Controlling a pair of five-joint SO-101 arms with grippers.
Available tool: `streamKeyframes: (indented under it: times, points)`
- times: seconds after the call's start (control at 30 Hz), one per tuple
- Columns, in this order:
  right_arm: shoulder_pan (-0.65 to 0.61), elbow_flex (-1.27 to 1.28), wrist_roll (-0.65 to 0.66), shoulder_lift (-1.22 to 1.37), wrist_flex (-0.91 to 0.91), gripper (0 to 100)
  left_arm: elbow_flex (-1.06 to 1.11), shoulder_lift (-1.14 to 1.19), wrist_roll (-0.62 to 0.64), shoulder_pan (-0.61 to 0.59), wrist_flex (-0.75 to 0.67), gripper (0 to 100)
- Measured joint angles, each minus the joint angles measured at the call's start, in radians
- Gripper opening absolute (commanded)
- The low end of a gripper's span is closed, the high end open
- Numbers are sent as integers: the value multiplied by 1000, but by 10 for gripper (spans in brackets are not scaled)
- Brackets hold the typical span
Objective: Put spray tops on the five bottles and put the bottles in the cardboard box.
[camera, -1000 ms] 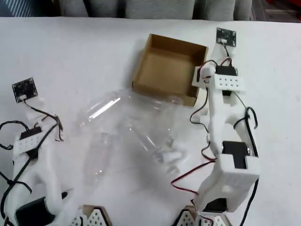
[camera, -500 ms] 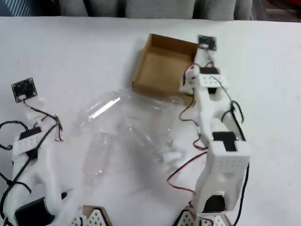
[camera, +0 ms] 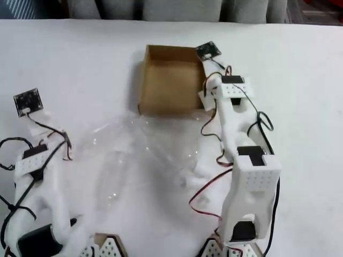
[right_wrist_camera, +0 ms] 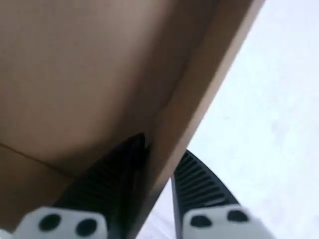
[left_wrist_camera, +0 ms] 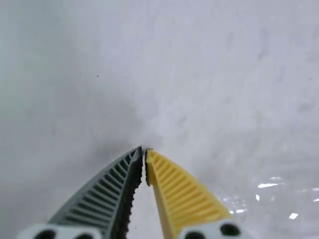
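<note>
- The right gripper (right_wrist_camera: 160, 152) pinches the right wall of the cardboard box (right_wrist_camera: 99, 64), with one finger inside and one outside.
- The box sits open-topped on the far middle of the white table (camera: 80, 53).
- The left gripper (left_wrist_camera: 144, 152) has its tips pressed together over the table at the near left.
- Clear bottles (camera: 134, 155) lie heaped in the middle, just nearer than the box.
- White spray tops (camera: 194, 174) lie at the heap's right edge.

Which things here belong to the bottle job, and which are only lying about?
For the job:
- brown cardboard box, one wall clamped by the right gripper
- clear plastic bottles, lying in a heap
- white spray tops, loose beside the heap
- left gripper, shut, above the table

Not for the job:
- white table
- grey furniture behind the table
</note>
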Motion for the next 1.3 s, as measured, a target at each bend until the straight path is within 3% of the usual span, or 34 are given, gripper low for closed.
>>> streamKeyframes:
  times: [0.17, 0.37, 0.5, 0.7, 0.9, 1.3]
  points:
    - [-14, 0, 17, 0, 0, 36, 0, 0, 0, 0, 0, 20]
    - [-17, -11, 17, 0, 43, 143, 0, 0, 0, 0, 0, 20]
    - [-17, -51, 3, -58, 161, 108, 0, 0, 0, 0, 0, 20]
    - [-15, -60, -133, -239, 347, 13, 0, 0, 0, 0, -15, 20]
    - [-17, -23, -244, -331, 548, 23, 0, 0, 0, 0, -18, 20]
    - [-126, 322, -407, -528, 459, 57, 0, 0, 0, 0, -18, 20]
